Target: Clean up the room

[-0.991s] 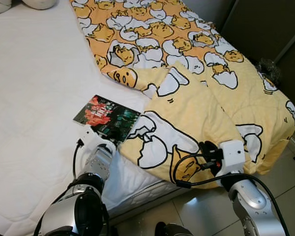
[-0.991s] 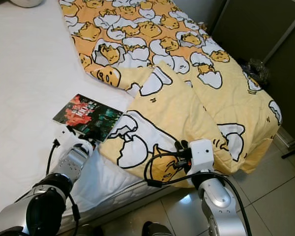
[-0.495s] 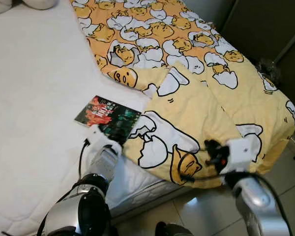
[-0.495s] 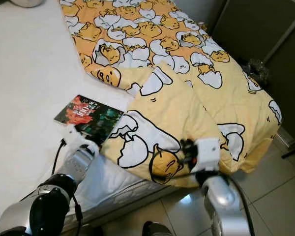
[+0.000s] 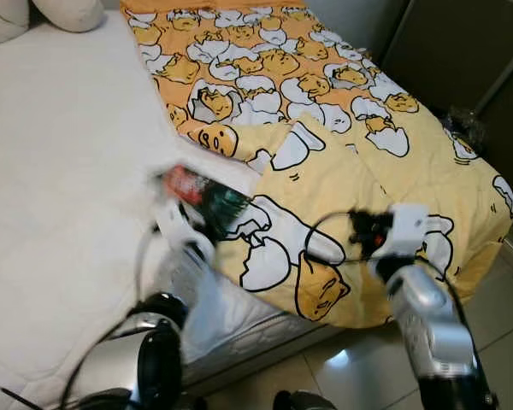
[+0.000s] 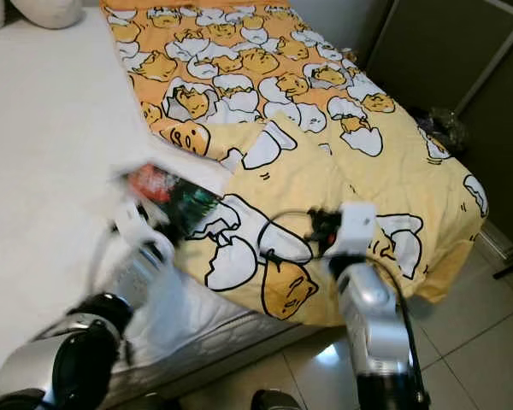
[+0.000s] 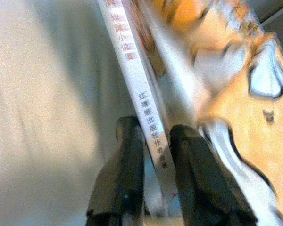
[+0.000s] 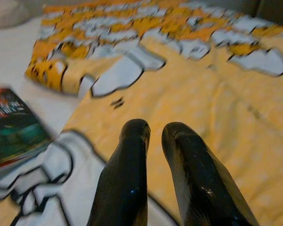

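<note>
Object: thin paperback book with a dark red-and-green cover [image 5: 203,193], being lifted off the white bed sheet [image 5: 60,171] near the bed's foot edge, its far side touching or just under the folded corner of the yellow egg-print quilt [image 5: 342,171]. Head views are motion-blurred around the left arm.

Left gripper [image 7: 153,155]: fingers clamped on the book at its white spine [image 7: 141,94], one black finger [image 7: 127,155] on each cover face. The hold sits at an end of the spine, not the middle.

Right gripper [image 8: 153,141]: fingers close together, nothing between them, hovering over the quilt.

Handling judgement: light, semi-stiff, flexible covers; the glossy surface is likely a bit slippery. Gripped at one end, the free end may sag or fan open. The spine side is the stiffest place to hold. Quilt corner may drag if the book is drawn out fast.
</note>
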Controlling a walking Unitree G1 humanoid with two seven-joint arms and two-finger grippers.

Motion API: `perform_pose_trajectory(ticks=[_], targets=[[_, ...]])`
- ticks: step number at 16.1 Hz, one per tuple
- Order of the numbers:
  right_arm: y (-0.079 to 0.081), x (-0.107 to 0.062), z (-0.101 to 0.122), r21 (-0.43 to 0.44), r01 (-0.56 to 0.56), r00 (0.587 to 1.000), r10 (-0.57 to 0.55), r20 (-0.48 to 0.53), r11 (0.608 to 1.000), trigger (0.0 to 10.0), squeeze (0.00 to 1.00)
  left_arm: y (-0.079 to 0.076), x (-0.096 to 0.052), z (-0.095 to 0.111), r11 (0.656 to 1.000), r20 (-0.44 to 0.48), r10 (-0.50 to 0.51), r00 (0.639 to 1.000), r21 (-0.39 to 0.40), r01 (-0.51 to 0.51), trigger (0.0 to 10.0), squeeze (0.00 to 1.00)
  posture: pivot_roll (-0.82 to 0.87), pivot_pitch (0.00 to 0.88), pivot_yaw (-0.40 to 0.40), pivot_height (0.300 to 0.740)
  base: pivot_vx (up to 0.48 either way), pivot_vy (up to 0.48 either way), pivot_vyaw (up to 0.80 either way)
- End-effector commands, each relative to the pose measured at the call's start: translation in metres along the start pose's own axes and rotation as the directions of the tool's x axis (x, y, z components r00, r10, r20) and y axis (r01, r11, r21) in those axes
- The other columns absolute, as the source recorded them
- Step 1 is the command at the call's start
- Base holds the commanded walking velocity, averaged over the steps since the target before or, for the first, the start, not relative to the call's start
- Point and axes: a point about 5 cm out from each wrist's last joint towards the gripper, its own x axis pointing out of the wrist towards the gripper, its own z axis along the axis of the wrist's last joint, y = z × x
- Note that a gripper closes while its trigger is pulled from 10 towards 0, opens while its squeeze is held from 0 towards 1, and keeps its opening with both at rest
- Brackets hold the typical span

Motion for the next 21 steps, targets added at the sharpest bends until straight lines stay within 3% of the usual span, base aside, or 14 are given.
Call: perform_pose_trajectory(ticks=[1,2,3,4,5,7,10,15,16,17,19,21], targets=[[-0.011,0.0,0.0,0.001,0.043,0.999,-0.043,0.006,0.999,10.0,0.36,-0.004,0.002,0.036,0.988,0.158,-0.032,0.987,0.154,0.007,0.0,0.0,-0.07,0.0,-0.041,0.74,0.0,0.0,0.0],[-0.012,0.002,0.001,0.001,0.045,0.999,-0.045,0.011,0.999,10.0,0.36,-0.002,-0.001,0.049,0.975,0.216,-0.032,0.976,0.223,-0.017,0.0,0.0,-0.06,0.0,-0.04,0.74,0.0,0.0,0.0],[-0.016,0.005,0.004,-0.008,0.055,0.998,-0.055,0.026,0.998,10.0,0.38,0.004,-0.011,0.08,0.914,0.343,-0.017,0.939,0.386,-0.124,0.0,0.0,-0.04,0.0,-0.034,0.74,0.0,0.0,0.68],[-0.017,0.007,0.005,-0.014,0.057,0.998,-0.056,0.027,0.998,10.0,0.38,0.005,-0.014,0.087,0.892,0.373,-0.016,0.928,0.425,-0.156,0.0,0.0,-0.03,0.0,-0.033,0.74,0.0,0.0,0.68],[-0.02,0.01,0.004,-0.008,0.062,0.998,-0.061,0.03,0.998,10.0,0.41,0.008,-0.026,0.095,0.836,0.425,-0.028,0.905,0.506,-0.212,0.0,0.0,-0.01,0.0,-0.039,0.74,0.0,0.0,0.58],[-0.016,0.016,0.003,-0.011,0.03,0.999,-0.029,0.032,0.999,10.0,0.47,0.013,-0.044,0.094,0.8,0.468,-0.009,0.884,0.533,-0.274,0.0,0.0,0.01,0.0,-0.056,0.74,0.0,0.0,0.57],[0.0,0.025,-0.006,-0.024,-0.052,0.999,0.052,0.002,0.998,10.0,0.53,0.014,-0.056,0.088,0.771,0.506,0.043,0.861,0.531,-0.35,0.0,0.0,0.05,0.0,-0.085,0.74,0.0,0.0,0.56],[0.015,0.034,-0.008,-0.015,-0.123,0.992,0.123,0.003,0.992,10.0,0.59,-0.005,-0.063,0.105,0.739,0.577,-0.012,0.817,0.555,-0.382,0.0,0.0,0.1,0.0,-0.118,0.74,0.0,0.0,0.55],[0.019,0.036,-0.011,-0.001,-0.151,0.989,0.151,0.001,0.989,10.0,0.62,-0.007,-0.063,0.11,0.725,0.586,-0.024,0.81,0.568,-0.39,10.0,0.0,0.11,0.0,-0.117,0.74,0.0,0.0,0.48],[0.022,0.036,-0.012,0.012,-0.162,0.987,0.162,0.007,0.987,10.0,0.64,-0.008,-0.063,0.112,0.718,0.586,-0.028,0.81,0.576,-0.391,10.0,0.0,0.11,0.0,-0.116,0.74,0.0,0.0,0.47],[0.034,0.034,-0.014,0.119,-0.243,0.97,0.24,0.039,0.963,10.0,0.69,-0.012,-0.063,0.112,0.664,0.557,-0.052,0.829,0.639,-0.388,10.0,0.0,0.11,0.0,-0.106,0.74,0.0,0.0,0.44],[0.035,0.032,-0.019,0.102,-0.241,0.97,0.24,0.024,0.965,10.0,0.7,-0.013,-0.062,0.103,0.64,0.507,-0.078,0.858,0.685,-0.347,10.0,0.0,0.1,0.0,-0.092,0.74,0.0,0.0,0.44]])
